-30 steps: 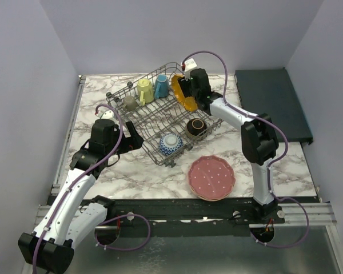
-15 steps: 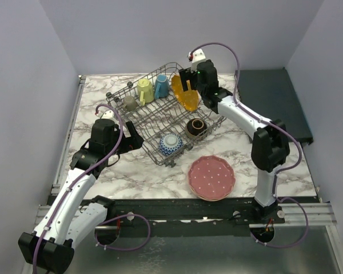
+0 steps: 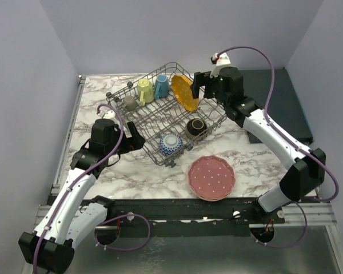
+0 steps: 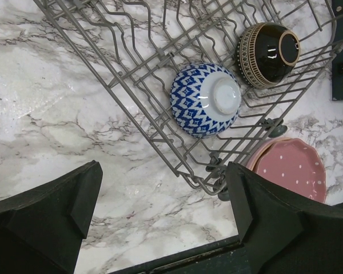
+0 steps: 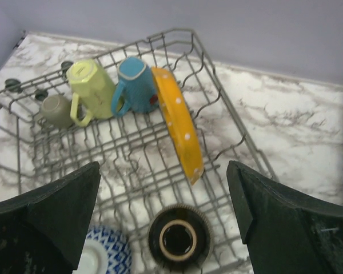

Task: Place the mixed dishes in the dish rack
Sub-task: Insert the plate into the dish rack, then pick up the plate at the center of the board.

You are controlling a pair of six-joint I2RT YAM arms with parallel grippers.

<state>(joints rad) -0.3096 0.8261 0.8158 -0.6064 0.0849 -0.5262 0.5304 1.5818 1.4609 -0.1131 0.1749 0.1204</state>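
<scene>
The orange plate is propped on edge by the tines at the far right corner of the dish rack, so the right hand is held spread and empty just beside it, the left hand is likewise held apart, and the pink plate is laid flat by the near edge of the worktop.

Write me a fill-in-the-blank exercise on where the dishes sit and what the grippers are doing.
1. The only dish lying outside the dish rack is the ____ plate.
2. The orange plate stands on edge in the rack beside the ____ mug.
3. The left gripper and the right gripper both hold nothing, their jaws ____.

Missing words: pink; blue; open.
</scene>
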